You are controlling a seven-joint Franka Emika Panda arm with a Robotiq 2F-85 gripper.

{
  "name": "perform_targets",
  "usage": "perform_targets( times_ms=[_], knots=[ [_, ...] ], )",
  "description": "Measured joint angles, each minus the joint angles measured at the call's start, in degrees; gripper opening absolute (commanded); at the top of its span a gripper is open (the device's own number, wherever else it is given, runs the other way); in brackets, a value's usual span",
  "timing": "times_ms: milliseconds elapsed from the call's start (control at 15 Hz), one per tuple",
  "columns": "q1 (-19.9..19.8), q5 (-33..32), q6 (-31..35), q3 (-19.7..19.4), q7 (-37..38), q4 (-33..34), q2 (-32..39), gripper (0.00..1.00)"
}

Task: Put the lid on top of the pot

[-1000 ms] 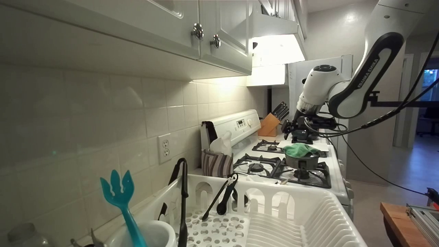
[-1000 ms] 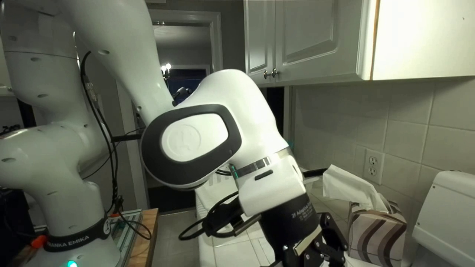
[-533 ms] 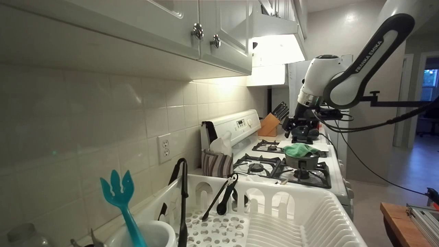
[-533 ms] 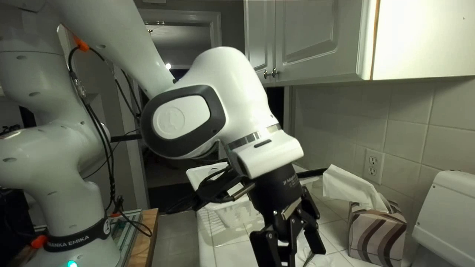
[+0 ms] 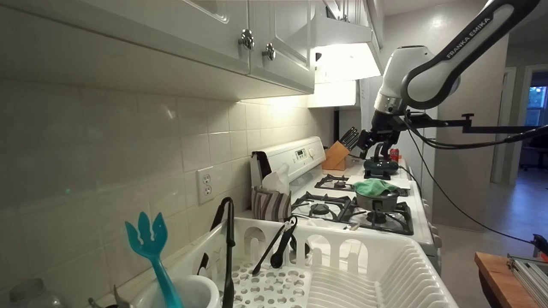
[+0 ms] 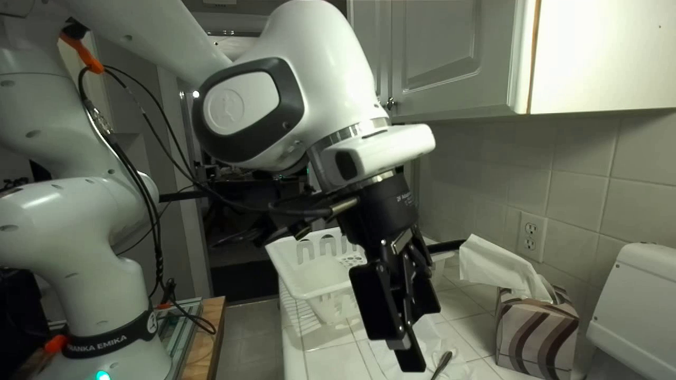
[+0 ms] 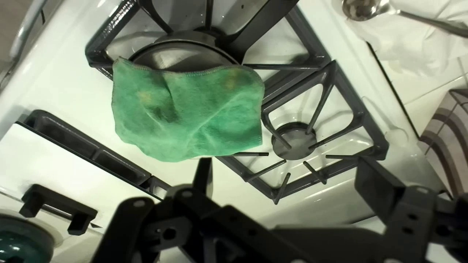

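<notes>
stovetop point(image 7: 78, 96) white | green cloth point(image 7: 190, 113) partly over pot point(image 5: 365, 202) | hood point(image 5: 342, 36) lit

Brand "FRANKA EMIKA" on robot arm point(image 5: 428, 87), white capitals on dark trim point(image 5: 468, 38), in exterior view. Same name on black band point(image 6: 103, 341) round arm's base point(image 6: 129, 364), in exterior view, first letter unclear; round emblem point(image 6: 152, 322) at band's end. Faint logo point(image 6: 228, 105) on white joint cap point(image 6: 259, 105). Black housing point(image 6: 375, 211) above fingers point(image 6: 376, 303): "2F Ada…", rest illegible. Stove display point(image 5: 301, 153), red can point(image 5: 394, 154): too small to read.
</notes>
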Motion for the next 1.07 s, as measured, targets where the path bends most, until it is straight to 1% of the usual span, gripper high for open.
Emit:
perform_targets(
  times_ms=[200, 600, 1067],
  knots=[
    [-0.19, 2.94, -3.11, 1.46, -4.28, 0.02, -2.64, 1.00],
    [0.02, 7.74, -7.75, 3.58, -10.47, 0.02, -6.36, 1.00],
    [0.86, 9.04, -11.19, 6.06, -12.91, 0.02, -8.36, 1.00]
  ],
)
